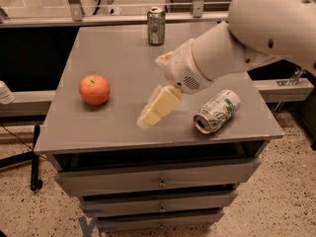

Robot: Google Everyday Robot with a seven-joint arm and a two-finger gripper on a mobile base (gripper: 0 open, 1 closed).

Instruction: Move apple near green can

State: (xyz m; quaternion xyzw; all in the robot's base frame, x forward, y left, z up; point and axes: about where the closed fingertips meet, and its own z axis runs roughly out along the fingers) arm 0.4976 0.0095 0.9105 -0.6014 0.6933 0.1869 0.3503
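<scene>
One apple [94,89]; end effector [151,116] well apart, over table [113,43].

- A robotics lab or workshop, by the look of it: a gray metal drawer cabinet [158,181] on a speckled floor [281,201].
- Metal rail [98,19] behind; blue tape marks [86,225] on the floor.
- The robot's gripper [148,118] hangs over the cabinet's top, near its front edge.

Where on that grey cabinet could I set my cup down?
The most bare room is the back left corner of the grey cabinet top, between the round orange-red apple and the upright slim green can. The front left edge below the apple is bare too. It is crowded at mid-front: the robot's pale hand is beside the fallen white-silver can, with the arm over the right side.
</scene>
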